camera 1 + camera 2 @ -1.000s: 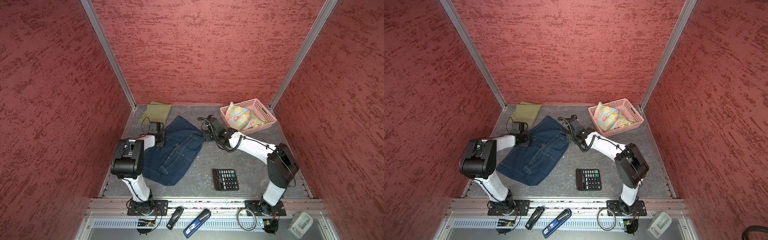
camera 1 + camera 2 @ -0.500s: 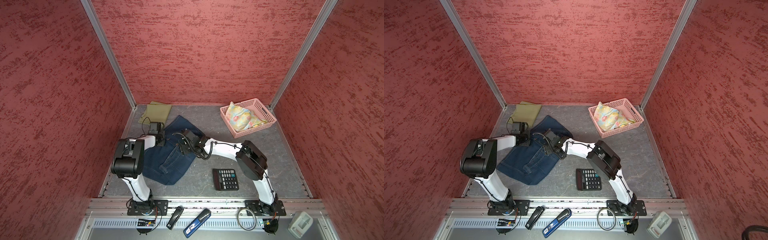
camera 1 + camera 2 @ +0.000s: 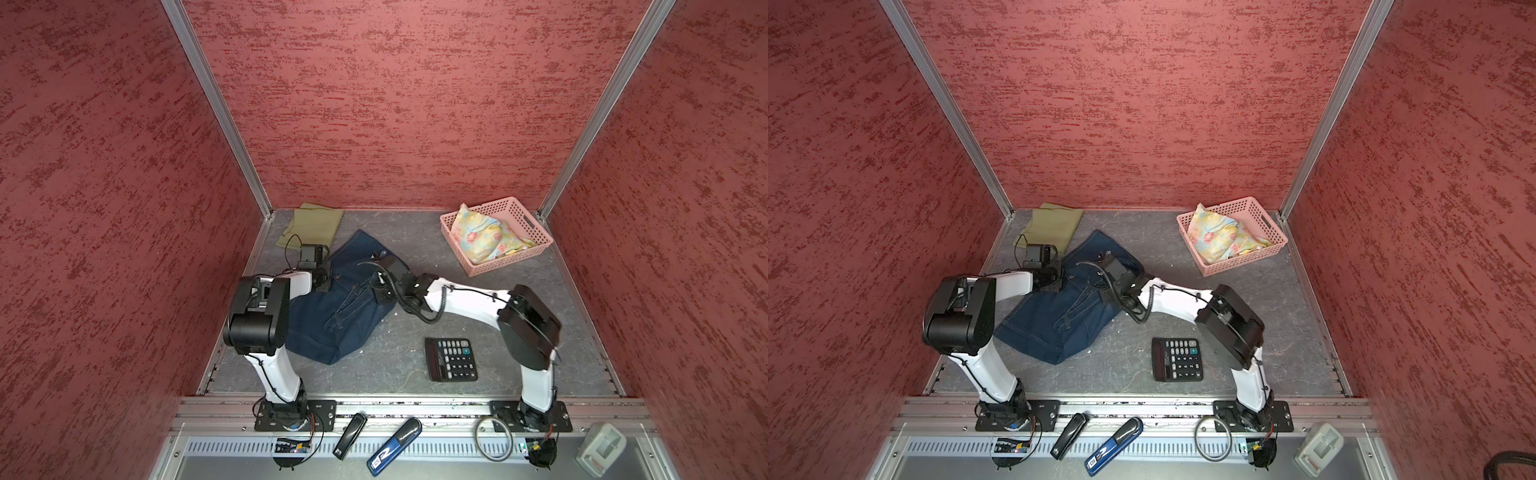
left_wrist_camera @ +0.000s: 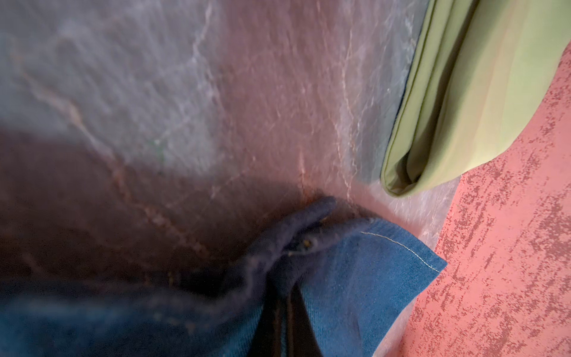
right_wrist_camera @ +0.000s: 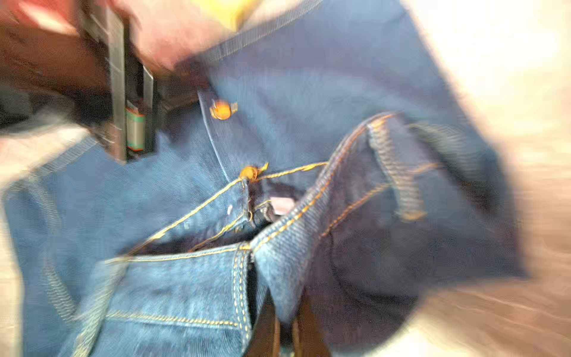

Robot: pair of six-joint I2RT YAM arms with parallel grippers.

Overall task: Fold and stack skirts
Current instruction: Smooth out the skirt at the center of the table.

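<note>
Red mottled walls point(image 3: 395, 104) close in a grey table point(image 3: 419, 249). Read the table as a clock face with twelve at the back wall. The denim skirt point(image 3: 332, 328) lies rumpled from the centre out toward nine o'clock, partly doubled over itself.

The left gripper point(image 4: 285, 296) is clamped on a corner of the skirt at its ten o'clock side. The left wrist view shows cloth bunched between the closed jaws. The right gripper point(image 5: 285, 321) is clamped on the stitched band at the skirt's two o'clock side. Denim is pinched between its jaws, though that wrist view is blurred.

The green skirt point(image 3: 316, 224) lies folded flat at eleven o'clock, near the denim one but apart from it. The flowered skirt point(image 3: 482, 241) sits bunched inside a pink basket point(image 3: 536, 232) at one o'clock. A calculator point(image 3: 451, 359) lies at five o'clock, well apart from the cloth.
</note>
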